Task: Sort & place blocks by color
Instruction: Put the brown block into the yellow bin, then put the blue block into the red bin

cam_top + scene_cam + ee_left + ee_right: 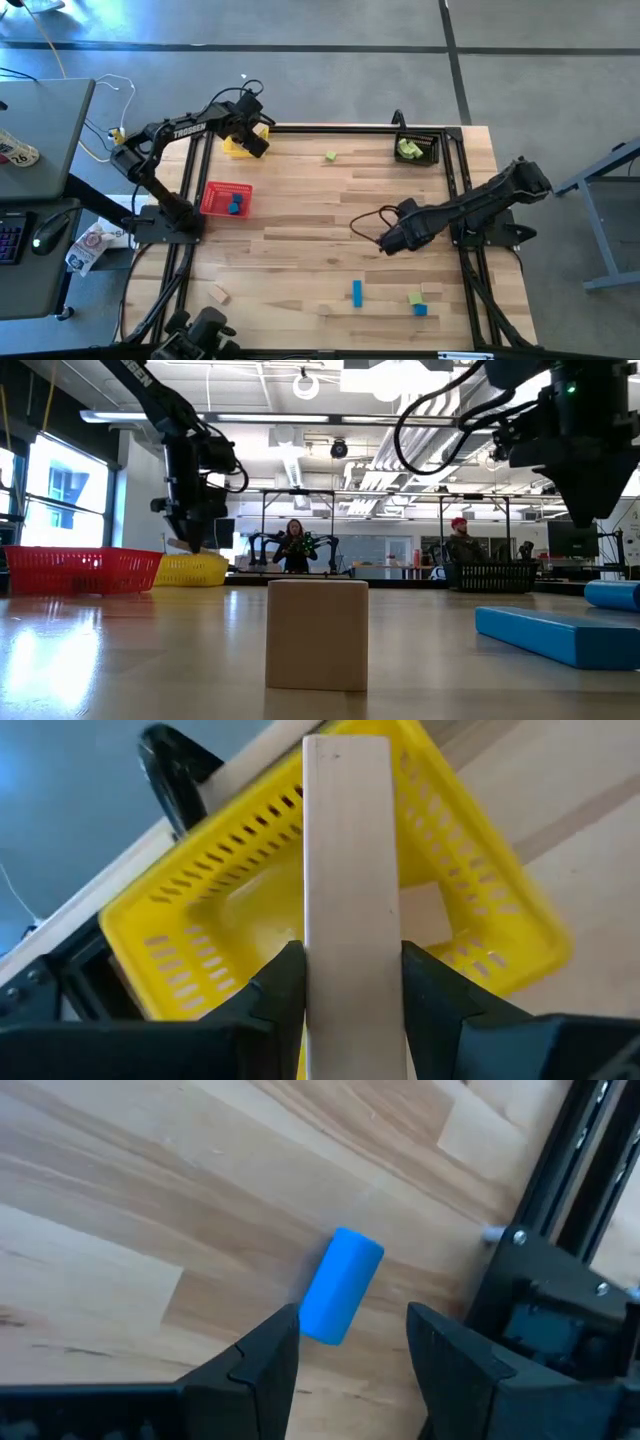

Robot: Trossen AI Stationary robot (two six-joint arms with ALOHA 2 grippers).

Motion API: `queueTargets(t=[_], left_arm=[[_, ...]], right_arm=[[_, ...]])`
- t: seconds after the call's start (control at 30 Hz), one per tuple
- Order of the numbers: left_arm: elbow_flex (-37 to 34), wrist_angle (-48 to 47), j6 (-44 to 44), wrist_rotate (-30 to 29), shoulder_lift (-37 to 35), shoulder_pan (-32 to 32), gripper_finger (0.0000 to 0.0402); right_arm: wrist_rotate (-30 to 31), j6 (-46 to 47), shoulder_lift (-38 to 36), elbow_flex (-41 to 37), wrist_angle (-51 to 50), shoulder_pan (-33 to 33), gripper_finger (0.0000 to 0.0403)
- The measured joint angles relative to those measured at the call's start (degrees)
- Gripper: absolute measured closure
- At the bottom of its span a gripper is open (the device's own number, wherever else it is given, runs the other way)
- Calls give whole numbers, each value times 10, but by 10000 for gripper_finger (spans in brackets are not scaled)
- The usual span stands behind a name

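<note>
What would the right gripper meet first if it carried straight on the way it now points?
Most likely the small blue wooden cylinder lying on the wooden table. The right gripper stands open, and the cylinder lies just ahead between its fingers. Depth is hard to judge, so the fingertips might touch the tabletop first.

We saw a grey floor crossed by dark lines around the wooden table. A grey desk stood to the left. Beyond, bright windows lit an open ceiling of ducts, and two people stood far back.
</note>
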Motion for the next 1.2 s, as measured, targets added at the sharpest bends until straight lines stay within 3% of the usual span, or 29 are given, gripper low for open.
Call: queueTargets(t=[0.23,0.7,0.8,0.97,1.2], left_arm=[[0,5,17,-4,19,5,285],[5,-1,9,-5,19,4,185],[17,-11,10,-2,14,3,183],[25,-13,10,63,-16,-1,190],[26,-12,9,97,-75,-42,195]], right_arm=[[-4,87,0,0,16,49,231],[44,292,0,0,24,148,231],[54,327,0,0,19,161,231],[54,375,0,1,10,170,231],[52,413,1,-9,15,168,231]])
